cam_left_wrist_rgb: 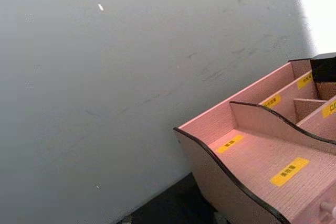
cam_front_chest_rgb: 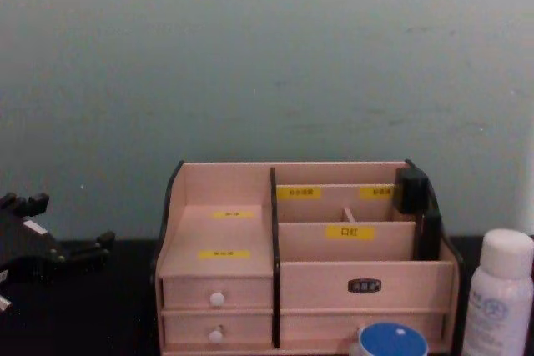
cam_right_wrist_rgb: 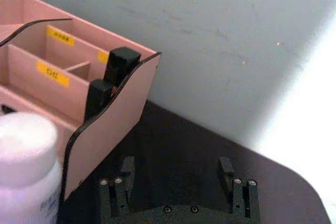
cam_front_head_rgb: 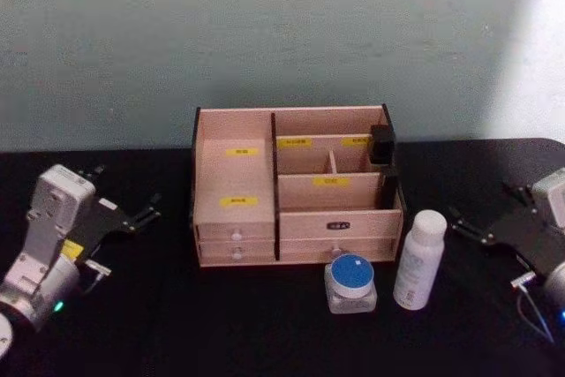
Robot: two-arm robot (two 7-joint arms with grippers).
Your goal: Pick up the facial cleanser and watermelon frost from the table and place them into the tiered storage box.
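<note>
- My right gripper [cam_front_head_rgb: 481,209] hovers over the table [cam_front_head_rgb: 177,324], fingers spread, near the white bottle [cam_front_head_rgb: 418,260], which is my likeliest first grab.
- The bottle and the blue-lidded jar [cam_front_head_rgb: 350,282] stand upright just in front of the tiered storage box [cam_front_head_rgb: 234,178]. I cannot tell which is the cleanser.
- My left gripper [cam_front_head_rgb: 128,200], fingers also apart, sits well left of the box, out of the way.

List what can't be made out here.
Yellow labels on the tiered storage box: print too small to read, head view.
Drawer contents: hidden behind shut drawer fronts, chest view.
Blue-lidded jar: body cut off by chest view's bottom edge.
White bottle: print blurred, cut by right wrist view's edge.
</note>
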